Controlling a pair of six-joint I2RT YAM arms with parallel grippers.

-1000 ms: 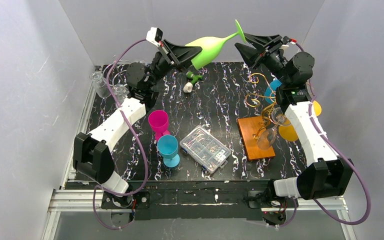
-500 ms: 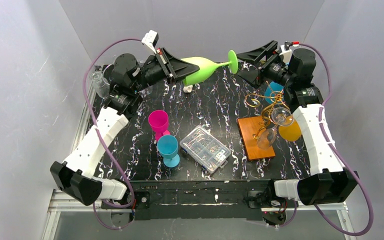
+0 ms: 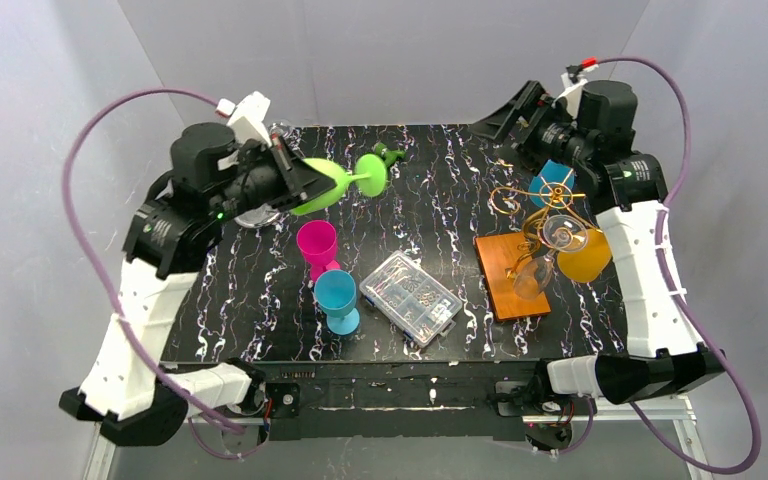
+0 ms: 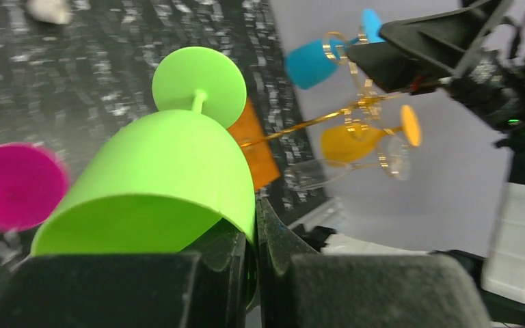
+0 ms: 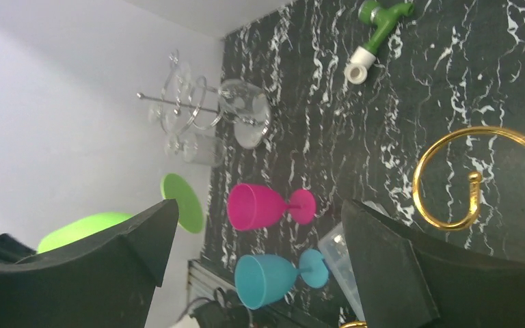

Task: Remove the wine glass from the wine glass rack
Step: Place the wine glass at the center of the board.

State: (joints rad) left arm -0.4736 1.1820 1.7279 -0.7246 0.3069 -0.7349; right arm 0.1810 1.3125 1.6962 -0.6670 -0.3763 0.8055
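At left, now lower, left claw [image 4: 254, 229] tight on wine glass [image 4: 171, 164]; right claw [image 5: 258, 208] apart.

Lime wine glass [image 3: 332, 186] sideways in left jaws, golden rack [image 3: 501, 266] well apart.

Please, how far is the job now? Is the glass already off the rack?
Done: the green glass is clear of the rack, far to its left. In hand: the left gripper is shut on its bowl and holds it on its side; the right gripper is open and empty. Left: probably only to set it down. Other glasses hang on the rack.
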